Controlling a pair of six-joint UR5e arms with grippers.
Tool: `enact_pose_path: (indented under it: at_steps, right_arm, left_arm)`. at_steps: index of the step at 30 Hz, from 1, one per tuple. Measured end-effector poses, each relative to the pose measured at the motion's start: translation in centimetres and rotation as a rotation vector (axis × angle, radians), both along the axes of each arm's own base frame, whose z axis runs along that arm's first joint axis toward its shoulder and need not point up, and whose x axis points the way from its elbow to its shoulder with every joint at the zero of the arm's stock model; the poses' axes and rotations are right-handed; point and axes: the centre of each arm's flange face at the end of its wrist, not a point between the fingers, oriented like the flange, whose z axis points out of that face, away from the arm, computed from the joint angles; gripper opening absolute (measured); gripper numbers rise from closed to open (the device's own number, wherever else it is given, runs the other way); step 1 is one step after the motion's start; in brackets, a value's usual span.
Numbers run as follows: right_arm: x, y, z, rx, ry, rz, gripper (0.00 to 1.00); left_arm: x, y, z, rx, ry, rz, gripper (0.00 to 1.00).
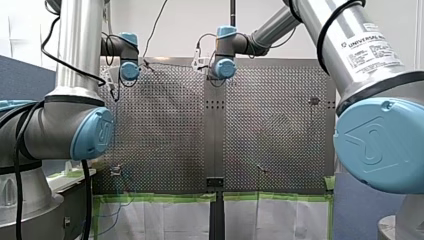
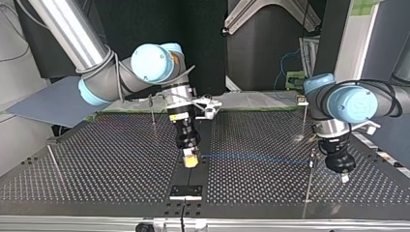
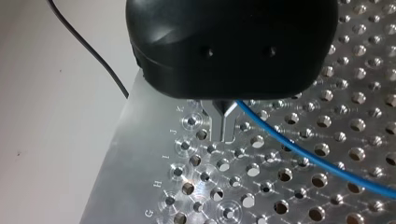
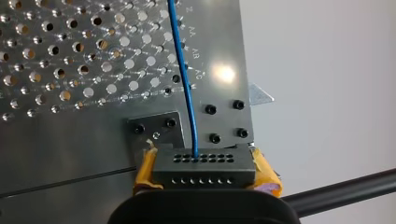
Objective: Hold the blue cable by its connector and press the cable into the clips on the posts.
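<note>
Right wrist view: my right claw [image 4: 204, 169] clenches the connector [image 4: 205, 178] on the blue cable [image 4: 183, 70]; my left claw [image 3: 223, 122]: cannot tell.

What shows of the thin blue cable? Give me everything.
The thin blue cable is a slim, smooth, plastic-looking strand, stretched nearly straight over the perforated metal table. One end enters a grey multi-hole connector block clamped between my right gripper's yellow pads; the other runs towards my left gripper, whose metal fingers are shut beside it.
</note>
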Motion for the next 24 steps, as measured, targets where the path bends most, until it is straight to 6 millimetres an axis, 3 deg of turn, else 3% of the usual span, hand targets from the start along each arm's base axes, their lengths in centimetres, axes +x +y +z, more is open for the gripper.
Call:
enact_pose_path:
  at_steps: [12, 24]
  right_arm:
    - [0.3, -2.7, -0.2, 0.002, 0.01, 0.001, 0.0]
    - [2.1, -4.4, -1.6, 0.04, 0.049, 0.023, 0.0]
  left_arm:
    - [0.9, 0.1, 1.2, -0.04, -0.069, -0.05, 0.0]
    - [1.6, 0.4, 0.7, -0.051, -0.066, -0.058, 0.03]
